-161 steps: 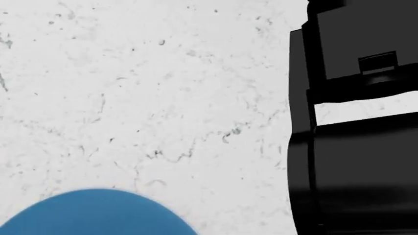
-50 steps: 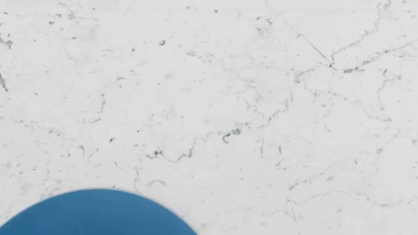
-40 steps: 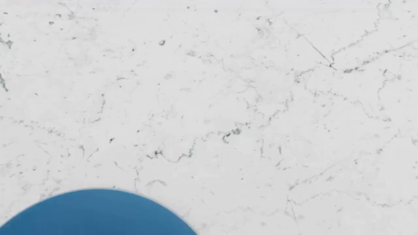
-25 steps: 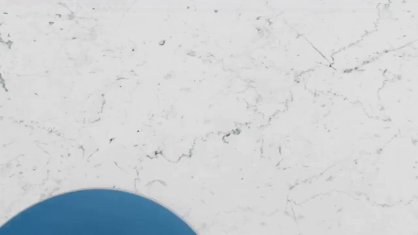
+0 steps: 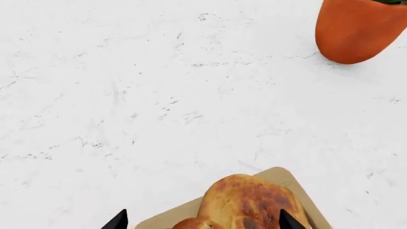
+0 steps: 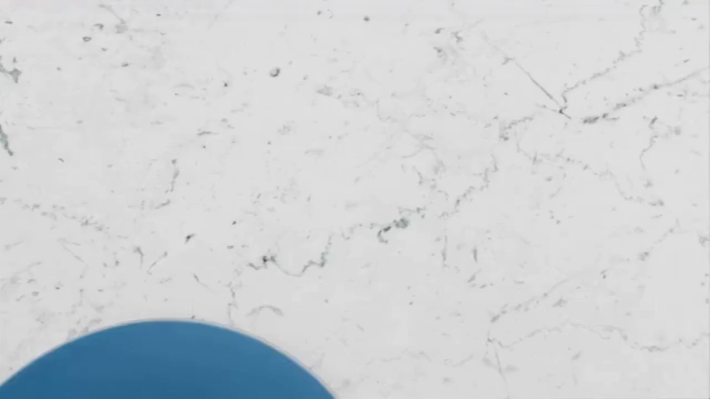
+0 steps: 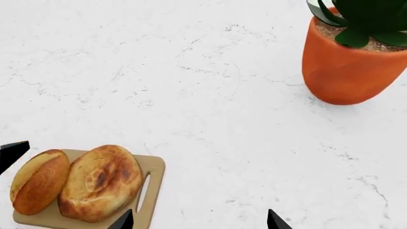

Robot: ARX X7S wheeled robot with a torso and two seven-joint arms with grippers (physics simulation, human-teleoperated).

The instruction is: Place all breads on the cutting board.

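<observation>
Both breads lie side by side on the cutting board, touching each other. The round puffy bread is next to the slot handle hole, and the oval loaf is at the far end from it. The board rests on the white marble surface. An orange pot holds a green plant and soil. It stands well apart from the board. The left gripper has its fingers spread wide above the round bread, holding nothing. The right gripper also has spread fingers, over bare marble. A blue round thing shows in the head view.

no readable text, labels or numbers appear on anything.
</observation>
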